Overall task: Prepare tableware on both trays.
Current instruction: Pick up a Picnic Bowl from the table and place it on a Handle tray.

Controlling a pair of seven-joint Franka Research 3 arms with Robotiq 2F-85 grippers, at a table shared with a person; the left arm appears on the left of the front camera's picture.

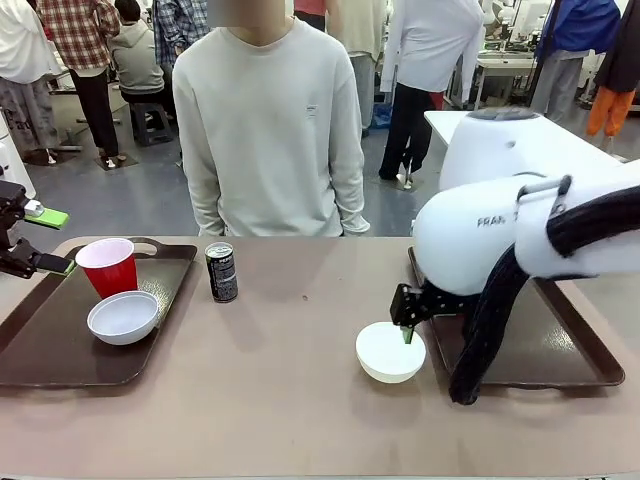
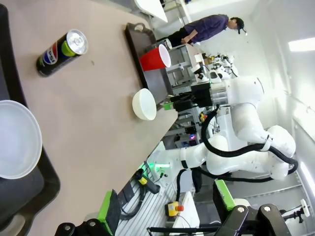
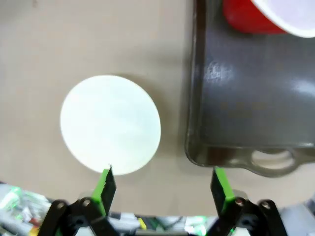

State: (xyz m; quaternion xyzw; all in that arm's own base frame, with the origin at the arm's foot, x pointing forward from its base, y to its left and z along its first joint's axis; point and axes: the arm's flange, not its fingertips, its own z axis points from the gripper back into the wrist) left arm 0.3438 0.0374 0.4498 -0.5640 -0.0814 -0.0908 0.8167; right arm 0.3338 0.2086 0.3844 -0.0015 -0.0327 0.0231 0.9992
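Two matching dark brown rectangular serving trays with raised rims lie on the tan tabletop (image 1: pixel 300 420), one at each side. The left tray (image 1: pixel 40 360) carries an upright red plastic cup with a white inside (image 1: pixel 108 266) and, just in front of it, a small round white bowl (image 1: pixel 123 317). A dark drink can with a silver top (image 1: pixel 221 272) stands on the bare tabletop just off that tray's right edge, between the two trays. A second white bowl (image 1: pixel 390 352) sits on the tabletop near the right tray (image 1: pixel 570 340), but not on it.

The white right arm (image 1: pixel 500 230) bulks across the right tray and hides much of it from the front. Its wrist view shows a second red cup (image 3: pixel 246 19) on that tray, well away from the bowl.

The right gripper (image 3: pixel 163 184) hangs low with its jaws apart and nothing between them. One green pad (image 3: pixel 106 183) is at the near rim of the second white bowl, and the other is over bare tabletop just off the tray's cut-out handle (image 3: pixel 270 160). I cannot tell whether the pad touches the rim.

The left gripper (image 1: pixel 50 240) is at the left edge, held well above the tabletop, its jaws spread and empty. A person in a pale sweatshirt (image 1: pixel 265 130) stands at the far side, behind the can.
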